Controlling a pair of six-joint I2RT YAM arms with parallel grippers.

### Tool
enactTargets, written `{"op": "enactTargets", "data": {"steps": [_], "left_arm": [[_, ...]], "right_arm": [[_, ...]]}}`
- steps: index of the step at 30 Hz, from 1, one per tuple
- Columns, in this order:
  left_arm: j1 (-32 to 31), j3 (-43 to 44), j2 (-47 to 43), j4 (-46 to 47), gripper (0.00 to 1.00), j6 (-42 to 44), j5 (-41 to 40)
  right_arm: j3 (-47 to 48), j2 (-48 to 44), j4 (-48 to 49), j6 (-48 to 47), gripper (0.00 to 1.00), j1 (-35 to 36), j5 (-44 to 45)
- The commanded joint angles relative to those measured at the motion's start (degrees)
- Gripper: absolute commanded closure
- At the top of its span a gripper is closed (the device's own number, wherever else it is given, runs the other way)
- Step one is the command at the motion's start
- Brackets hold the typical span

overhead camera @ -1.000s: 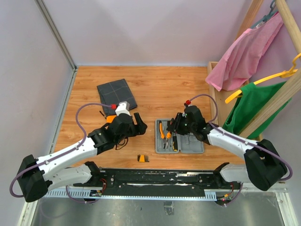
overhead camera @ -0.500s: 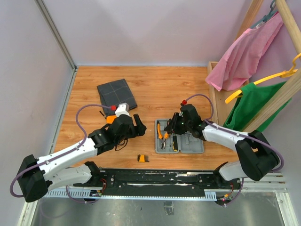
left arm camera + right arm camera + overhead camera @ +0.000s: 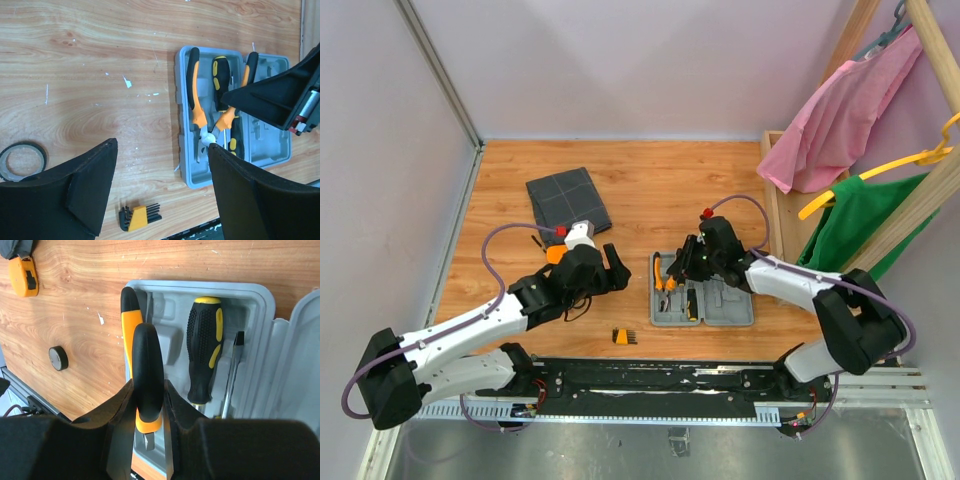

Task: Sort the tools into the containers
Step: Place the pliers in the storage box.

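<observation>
Right wrist view showed you the pliers (image 3: 147, 365) at the left side of the light-grey case (image 3: 200, 286). Your right pincer (image 3: 147, 396) was closed tight on one black-and-orange handle, a finger pressed against each side of it. The other handle ran just beside it, along the case's left wall. You could not tell whether the pliers rested on the moulding or hung just above it. One black-and-yellow screwdriver (image 3: 202, 355) lay in the next slot to the right, apart from the pliers, with a bare metal shaft just beside it.

Out on the desk (image 3: 100, 305), left of the case, sat the black tape ring (image 3: 58, 358), and farther off a small orange piece (image 3: 23, 276). The orange bit holder (image 3: 140, 218) lay near the desk's near edge. The dark grey pouch (image 3: 567, 200) sat well apart from the case, toward the far left.

Your left pincer (image 3: 161, 150) was spread wide and held nothing, over bare desk left of the case.
</observation>
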Motion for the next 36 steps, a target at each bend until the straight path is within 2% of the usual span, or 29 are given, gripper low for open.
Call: {"op": "enactTargets", "data": {"steps": [1,7,13,19,26,30,36], "left_arm": [[0.2,-0.8,-1.2,3.0,0.23,0.4,0.7],[0.2,-2.3,-3.4,10.5,0.23,4.3,6.8],[0.2,-4.9,-7.9,19.2,0.23,7.2,14.1],[0.2,-5.1,-9.0,23.3,0.23,9.0,18.4],[0.2,-6.8,-9.8,33.9,0.23,8.5,27.8],[0.1,-5.7,-7.6,36.4,0.23,8.3,31.6],[0.0,-4.4,-4.8,37.8,0.30,7.9,34.7]], "right_arm": [[1.2,-6.2,-2.4,-2.3,0.92,-1.4,1.5],[-2.8,-14.4,-0.6,-2.2,0.92,-1.9,-0.1],[-7.9,-24.3,9.0,0.4,0.94,-2.3,-3.3],[-10.2,-30.6,16.6,4.2,0.96,-3.7,-7.0],[-14.0,-30.0,35.7,16.7,0.99,-5.9,-12.4],[-13.2,-28.1,41.7,21.1,0.99,-6.0,-14.6],[-13.2,-23.6,54.4,28.5,0.99,-6.2,-17.1]]}}
